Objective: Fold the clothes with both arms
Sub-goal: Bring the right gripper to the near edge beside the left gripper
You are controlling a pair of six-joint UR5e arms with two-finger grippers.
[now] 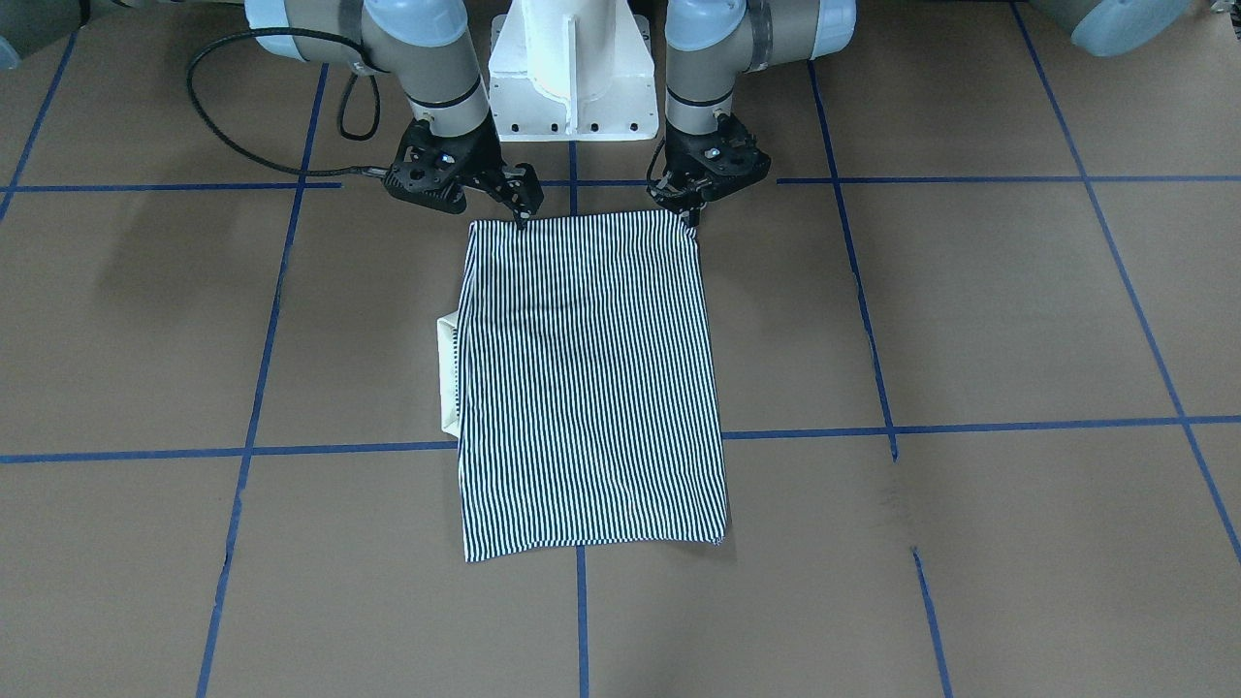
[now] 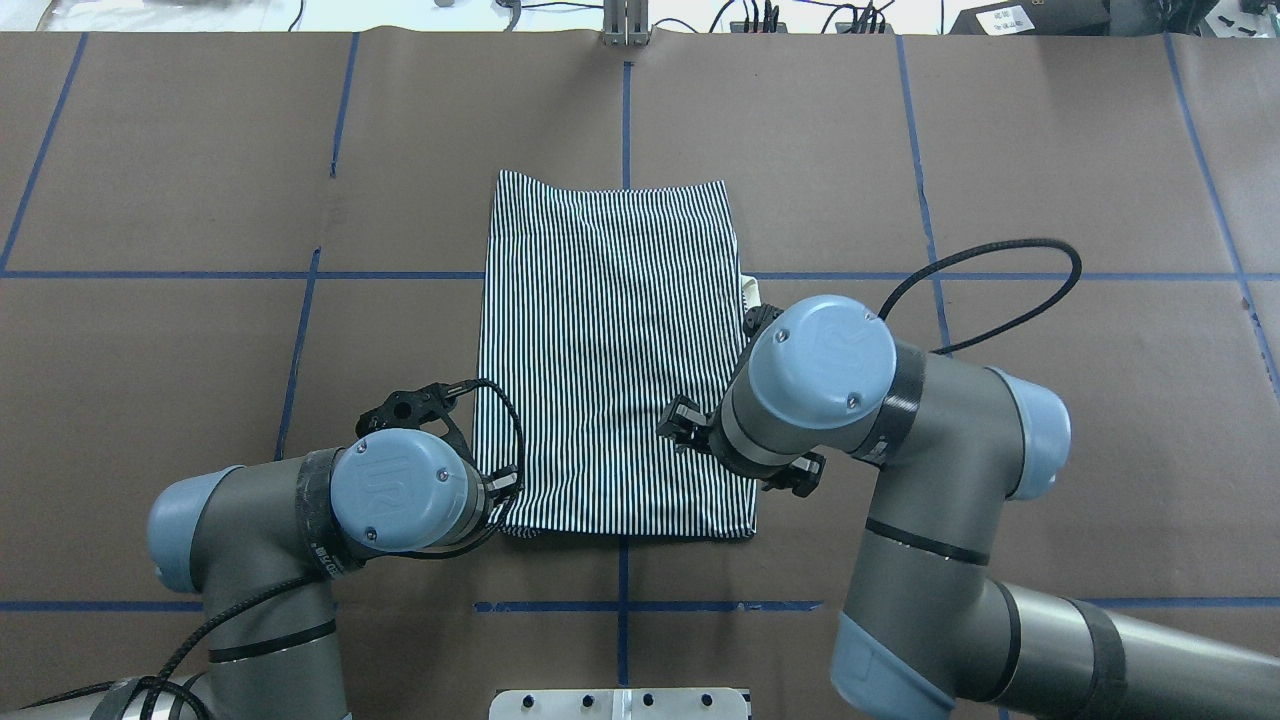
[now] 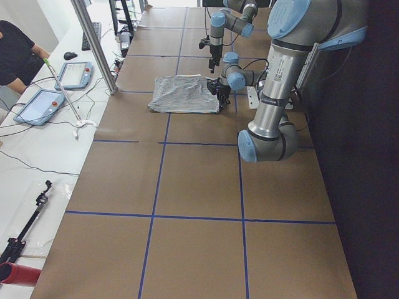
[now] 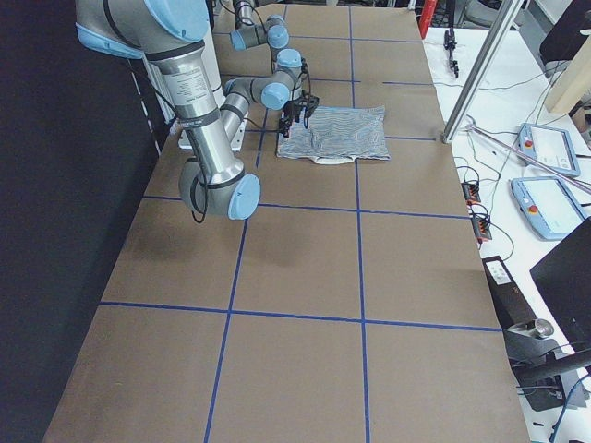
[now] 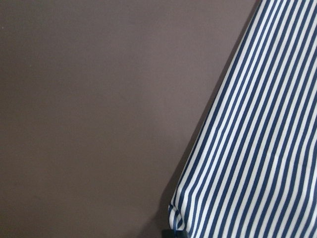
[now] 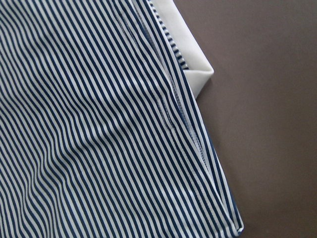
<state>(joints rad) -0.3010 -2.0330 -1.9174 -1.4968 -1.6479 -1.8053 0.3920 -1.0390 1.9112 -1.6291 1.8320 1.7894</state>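
Folded polo shirt (image 1: 591,388) flat; left fingers (image 1: 690,219) clamped on near corner, right fingers open.

- Light blue round joint cap on the left arm's wrist (image 2: 400,492): embossed "UR" mark, seen from overhead.
- Light blue round joint cap on the right arm's wrist (image 2: 822,348): same "UR" mark.
- White label on the dark box at the far table edge (image 2: 1003,17): print too small to read.
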